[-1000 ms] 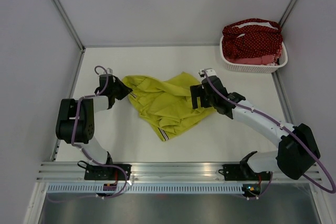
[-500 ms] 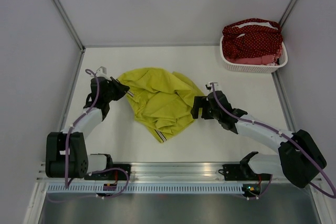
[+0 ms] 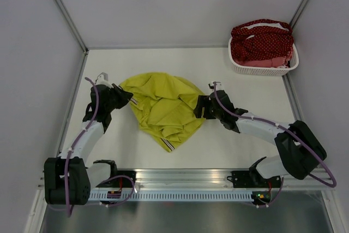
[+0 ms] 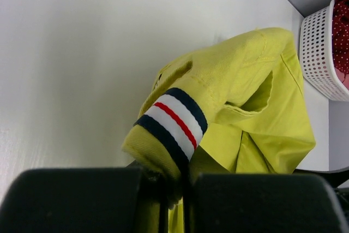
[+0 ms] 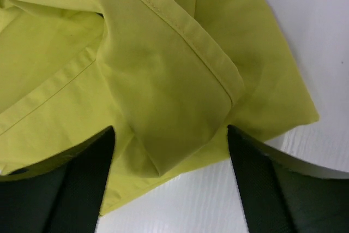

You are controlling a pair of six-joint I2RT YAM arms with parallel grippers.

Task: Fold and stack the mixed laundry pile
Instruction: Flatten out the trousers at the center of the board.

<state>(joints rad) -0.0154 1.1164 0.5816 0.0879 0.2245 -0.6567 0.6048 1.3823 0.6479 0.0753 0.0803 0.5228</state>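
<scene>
Table (image 3: 248, 135): bare white surface along the far edge and the near right. The yellow-green garment (image 3: 163, 107) lies crumpled mid-table between the arms, well apart from the basket (image 3: 262, 70) (far right corner, holding dark red dotted cloth (image 3: 260, 42)). Left gripper (image 3: 126, 97) is pinched tight on the garment's striped cuff (image 4: 172, 121), a detail plain only in the left wrist view. Right gripper (image 3: 200, 107) has its fingers (image 5: 82, 189) spread wide, straddling the garment's right hem.

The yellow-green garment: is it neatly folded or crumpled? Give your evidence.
Crumpled: the yellow-green garment lies bunched in uneven overlapping creases, its striped cuff pinched by the left gripper.
</scene>
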